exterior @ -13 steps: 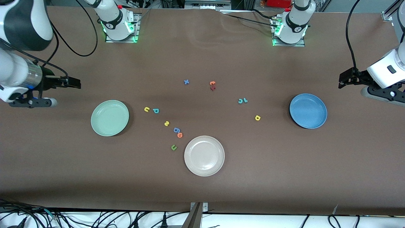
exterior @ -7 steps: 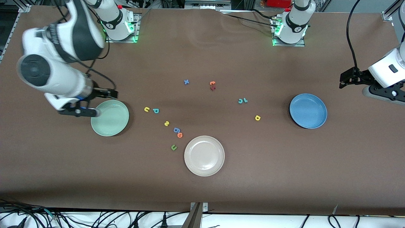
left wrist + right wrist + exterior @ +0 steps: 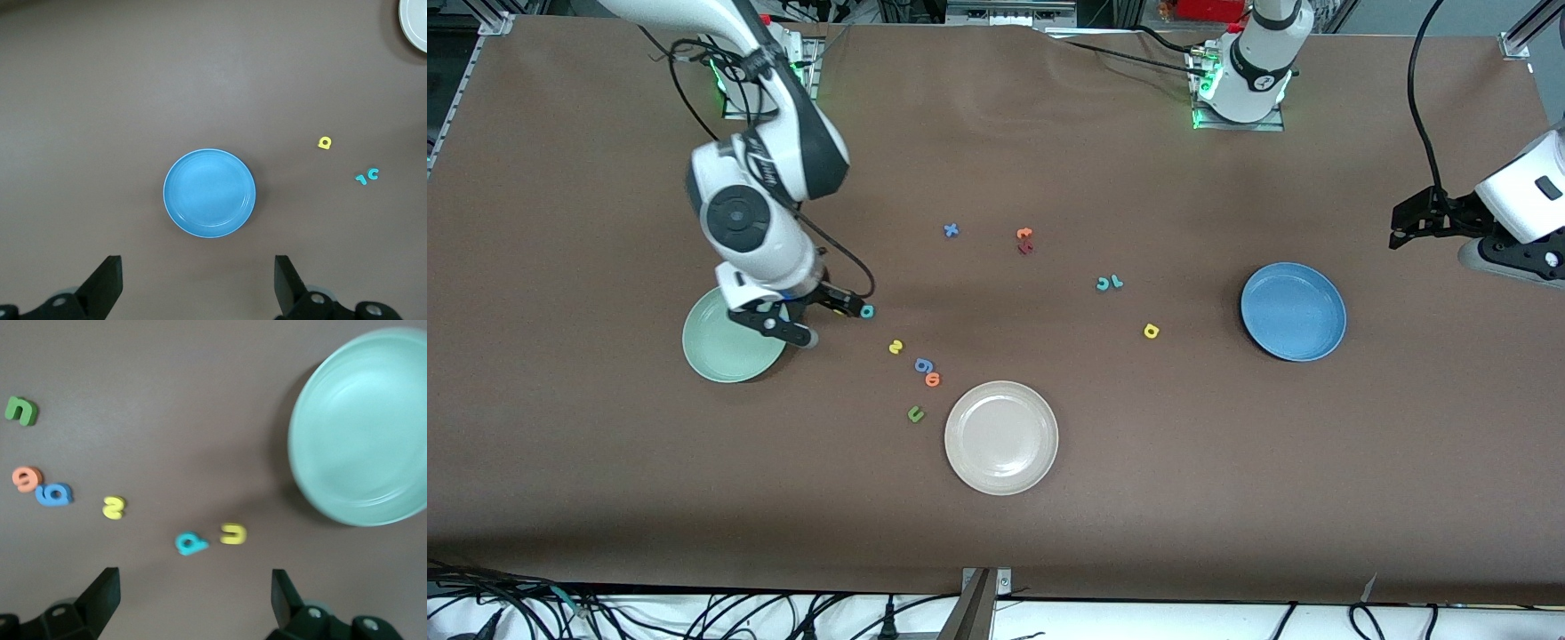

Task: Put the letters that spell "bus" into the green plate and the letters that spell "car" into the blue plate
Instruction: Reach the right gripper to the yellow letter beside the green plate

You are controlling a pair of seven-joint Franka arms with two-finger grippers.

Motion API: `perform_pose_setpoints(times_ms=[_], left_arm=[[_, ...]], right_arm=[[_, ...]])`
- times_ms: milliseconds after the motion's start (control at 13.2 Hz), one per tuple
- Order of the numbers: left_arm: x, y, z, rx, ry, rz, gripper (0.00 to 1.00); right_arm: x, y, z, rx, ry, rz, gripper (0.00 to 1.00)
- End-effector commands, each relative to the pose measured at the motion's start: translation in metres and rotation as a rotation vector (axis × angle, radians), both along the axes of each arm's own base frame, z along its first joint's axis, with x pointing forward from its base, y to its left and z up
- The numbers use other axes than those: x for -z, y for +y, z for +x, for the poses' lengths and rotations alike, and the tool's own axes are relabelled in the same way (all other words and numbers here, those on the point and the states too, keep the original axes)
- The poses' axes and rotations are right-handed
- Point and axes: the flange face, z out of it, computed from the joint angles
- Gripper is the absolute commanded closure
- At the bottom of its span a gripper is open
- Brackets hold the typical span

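Start at the right arm's end of the tabletop [image 3: 560, 444]. Your right gripper [image 3: 831, 311] hangs over the gap between the green plate [image 3: 720, 360] and the first small letters. Its fingers are spread wide and hold nothing. The green plate has no letters in it yet.

Just by that gripper lie the yellow u [image 3: 233, 533] and the teal b [image 3: 190, 543], side by side. The yellow s [image 3: 895, 347] sits a bit nearer the front camera. Pick one at a time. I think the u is the easy one to take first. Come straight down so one finger goes on each side, and do not bump the b. Leave the blue g [image 3: 923, 364], the orange letter [image 3: 933, 380] and the green u [image 3: 915, 413] alone.

Next comes the beige plate [image 3: 1001, 437]; nothing goes there.

Toward the left arm's end lie the teal c [image 3: 373, 173] and the teal r [image 3: 361, 179], touching, then the yellow a [image 3: 1151, 331], then the blue plate [image 3: 1293, 311], with no letters in it. Your left gripper [image 3: 1427, 222] waits above the tabletop near the blue plate, fingers wide, holding nothing.
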Motion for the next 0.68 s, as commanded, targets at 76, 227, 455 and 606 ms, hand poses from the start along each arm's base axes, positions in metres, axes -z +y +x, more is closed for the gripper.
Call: perform_pose_setpoints(times_ms=[76,227,455,606], left_arm=[[-0.013,0.002,-0.001,-0.007,-0.013,-0.010,0.00],[-0.018,0.001,0.000,-0.004,-0.022,-0.008,0.00],[-0.018,0.000,-0.003,0.007,-0.003,-0.014,0.00],[0.033,-0.011,0.017,0.026,0.082,0.002,0.00]], right_arm=[[0.071,0.051,-0.010,0.117,-0.083,0.018,0.11],[0.076,0.051,-0.008,0.126,-0.096,0.026,0.41],[0.098,0.057,-0.010,0.124,-0.112,0.043,0.46],[0.095,0.056,-0.005,0.133,-0.129,0.055,0.47]])
